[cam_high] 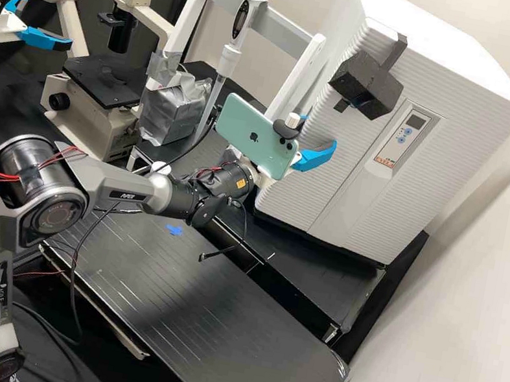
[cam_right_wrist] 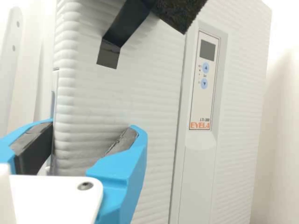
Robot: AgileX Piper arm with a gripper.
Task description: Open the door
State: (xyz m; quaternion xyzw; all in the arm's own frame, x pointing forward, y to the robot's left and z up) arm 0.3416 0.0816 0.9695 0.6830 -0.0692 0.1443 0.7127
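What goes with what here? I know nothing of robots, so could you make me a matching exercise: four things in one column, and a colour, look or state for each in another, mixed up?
Things
1. Phone
2. Gripper
3. Control panel
4. Cabinet

Colour, look or state
A. White, with a ribbed front
B. Open, its two blue fingers apart
C. Has two round, light-blue buttons and a small dark display
D. Pale green

Right pairs: 1-D, 2-B, 3-C, 4-A
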